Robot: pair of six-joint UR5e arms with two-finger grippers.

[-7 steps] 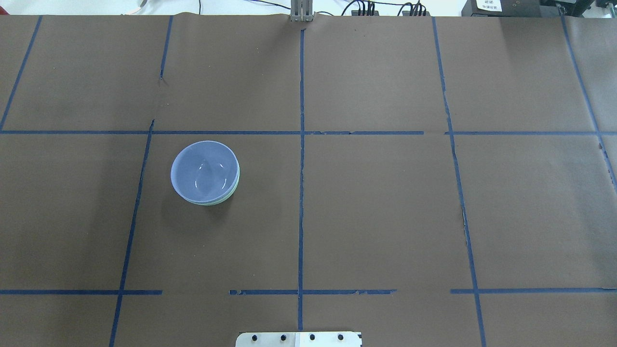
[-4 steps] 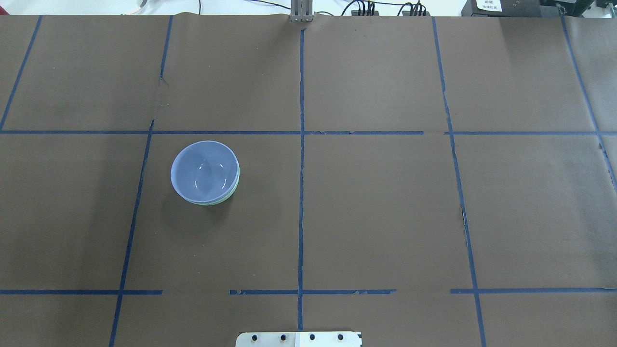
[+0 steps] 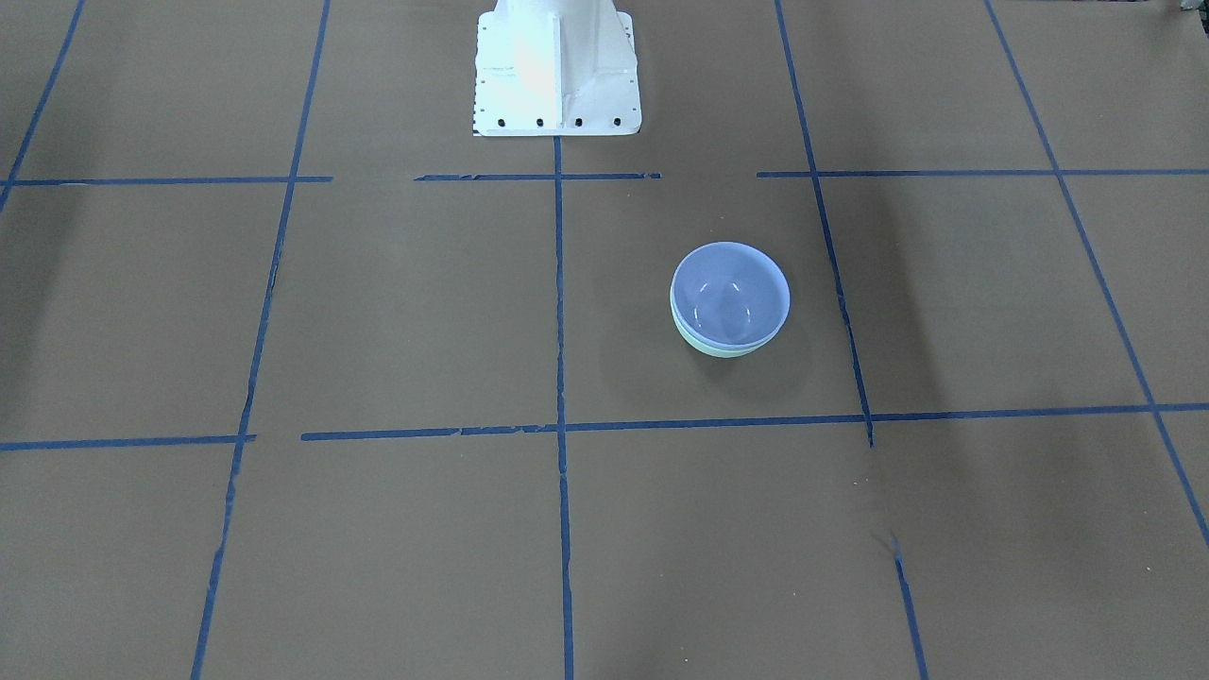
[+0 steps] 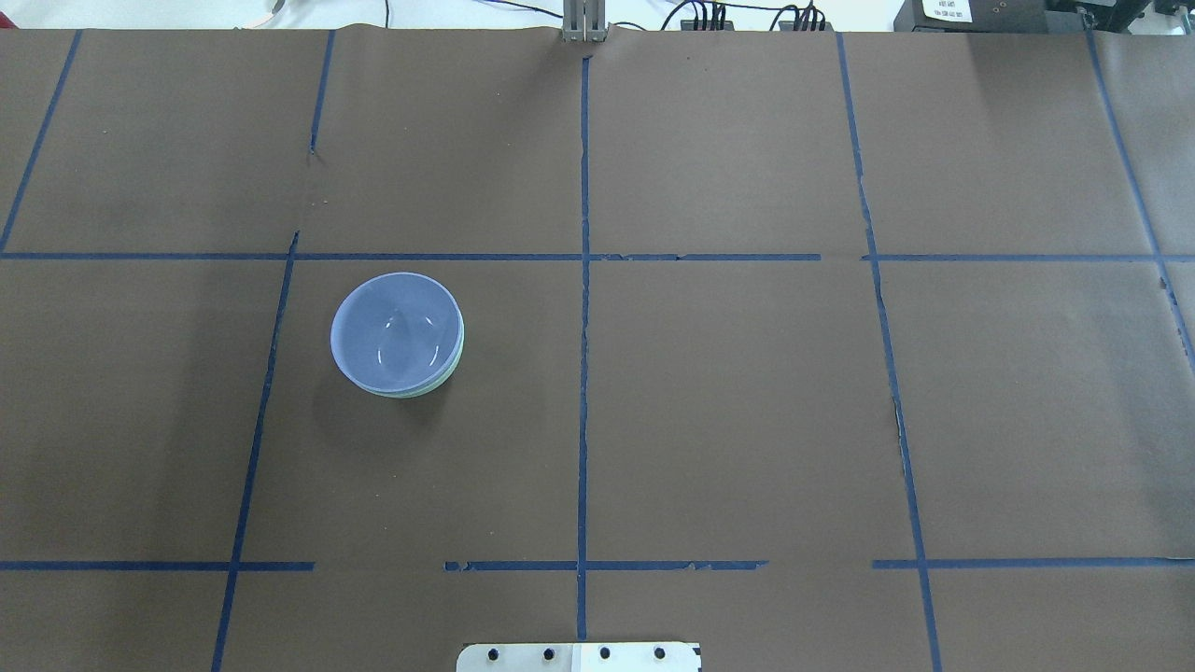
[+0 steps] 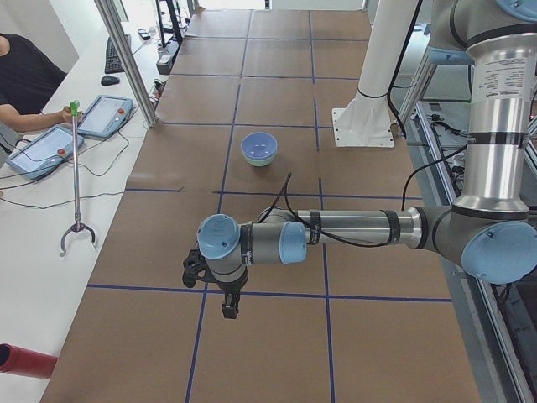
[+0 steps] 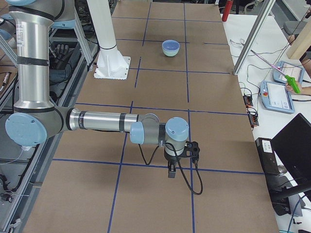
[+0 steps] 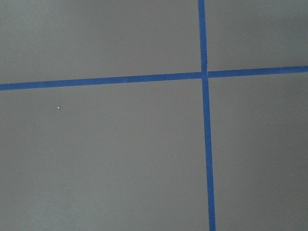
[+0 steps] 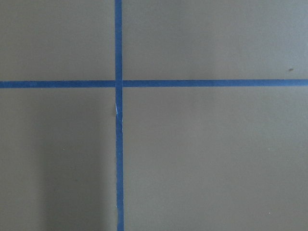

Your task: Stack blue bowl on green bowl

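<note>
Showing the finished stack on the desk (image 4: 747, 420), read left to right. Left arm (image 5: 352, 227): stretched level above the desk's left end in the exterior left view; its left tool (image 5: 228, 307) points straight down over the blue tape lines (image 4: 583, 420); whether this tool is released or clenched cannot be told, as only that side view shows it; its wrist camera looks onto brown paper and one tape crossing (image 7: 206, 74). Blue bowl (image 4: 397, 329): upright, mouth up, nested inside the green bowl (image 3: 725, 350); the pair sits at about 9 o'clock from the middle of the overhead view, inside one taped square and clear of its lines; in the front-facing view the same pair lies toward 2 o'clock from the middle; only a thin mint crescent of the lower bowl shows, at the blue rim's 5 o'clock from overhead and at its 6 o'clock from the front; no tool touches either bowl, and both tools are well apart from the stack. White pedestal (image 3: 557, 66): bolted at the desk's robot-side edge, at 12 o'clock in the front-facing view. Right arm (image 6: 102, 121): stretched level above the desk's right end in the exterior right view; its right tool (image 6: 171, 170) points down just above a tape line; released or clenched cannot be told here either; its wrist camera shows another tape crossing (image 8: 118, 83).
</note>
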